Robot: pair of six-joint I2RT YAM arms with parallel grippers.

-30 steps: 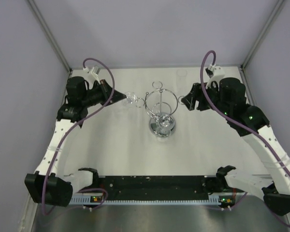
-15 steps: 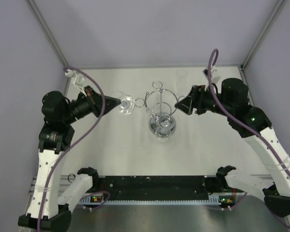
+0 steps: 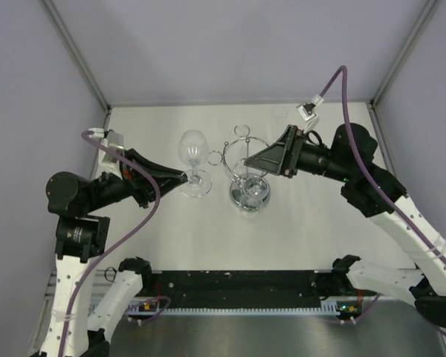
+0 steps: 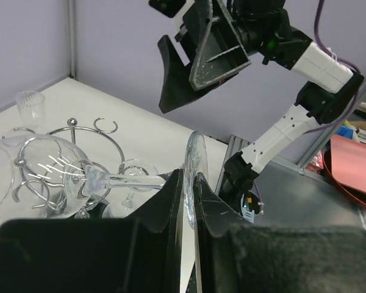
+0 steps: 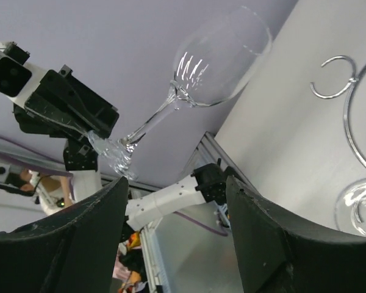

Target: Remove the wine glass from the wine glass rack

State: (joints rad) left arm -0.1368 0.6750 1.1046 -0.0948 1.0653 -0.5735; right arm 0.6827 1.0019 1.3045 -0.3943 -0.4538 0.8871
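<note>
Left gripper (image 3: 186, 178) clamps the glass (image 3: 194, 149) by its thin clear foot. Glass sits just left of the rack (image 3: 249, 195), off its rings, stem tilted, bowl toward the far side. Right gripper (image 3: 259, 160) hangs agape over the rack's right side, holding nothing. Rack is chrome wire on a mirrored base. Glass looks smooth, likely slippery.

Your glass (image 3: 193, 149) is left of the rack (image 3: 250, 195), apart from it, its foot pinched in your left gripper (image 3: 187, 178). Your right gripper (image 3: 250, 162) hangs over the rack's right side. A cup (image 3: 280, 114) stands behind the rack.
</note>
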